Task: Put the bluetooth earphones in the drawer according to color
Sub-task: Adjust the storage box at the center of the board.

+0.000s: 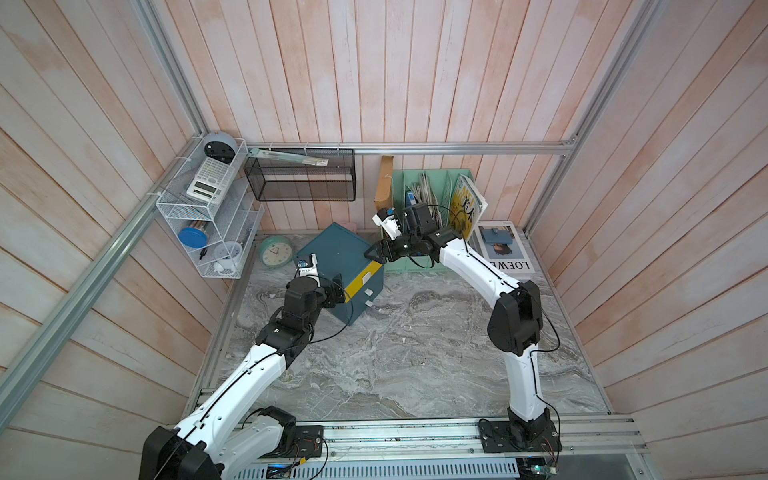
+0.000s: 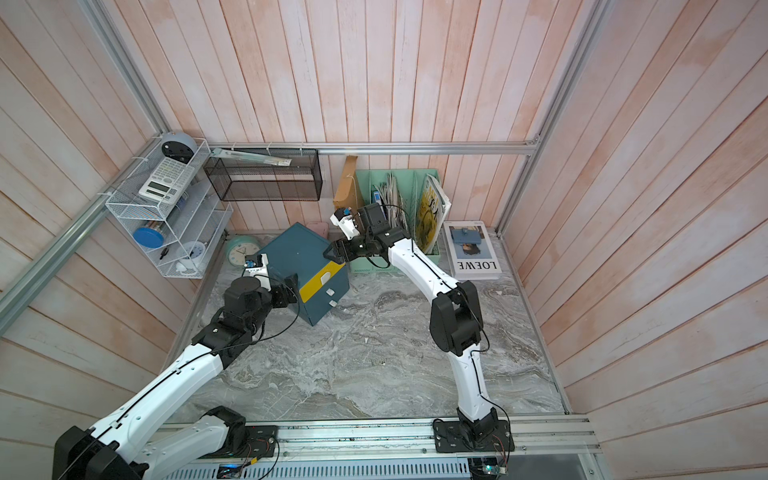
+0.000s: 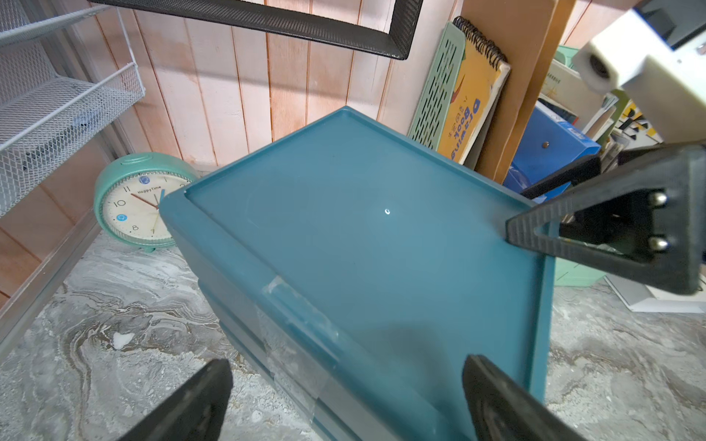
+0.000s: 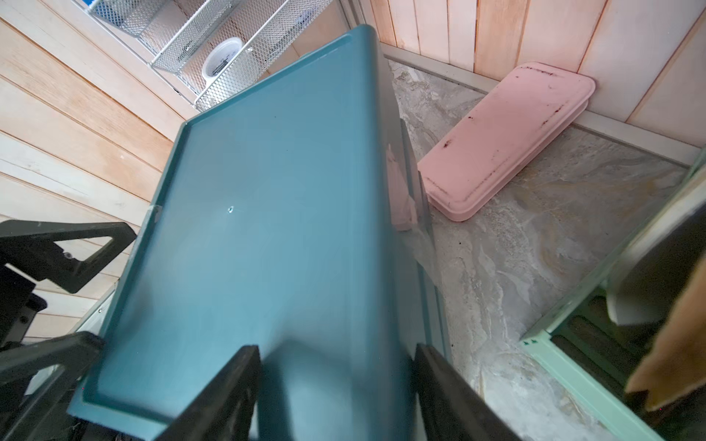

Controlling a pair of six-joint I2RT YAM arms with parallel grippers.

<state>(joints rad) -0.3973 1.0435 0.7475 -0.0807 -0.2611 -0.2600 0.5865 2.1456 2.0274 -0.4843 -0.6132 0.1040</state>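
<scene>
Pink-washed plank walls (image 1: 374, 83) box in a grey marbled surface (image 1: 415, 353). The drawer (image 1: 343, 249) stands at the back left of that surface, turned at an angle, between a mint-green clock (image 1: 276, 250) and the mint file rack (image 1: 401, 266), with a pink tray (image 4: 508, 137) lying behind it by the wall. It is a dark teal plastic chest with a flat, rimmed top. The top front (image 1: 362, 280) is yellow and the two below are teal, each with a small white tab (image 2: 330, 292). In both top views all three fronts look pushed in flush.

I have both arms at the chest's front corners. The left hand (image 3: 345, 368) is spread wide, one finger out over the marble and the other above the lid, so the chest's side edge runs between them without either clearly touching. The right hand (image 4: 336, 355) is partly spread across the opposite corner, and one of its fingers (image 3: 519, 233) lies right at the rim. Whether it bears on the plastic I cannot tell. I judge that the hands bracket the chest to steady or square it, since a light plastic box would slide when a tab is tugged.

The bluetooth earphones I cannot find in any view: none on the surface, none in either hand. They may lie inside the shut drawers, but that is a guess.
</scene>
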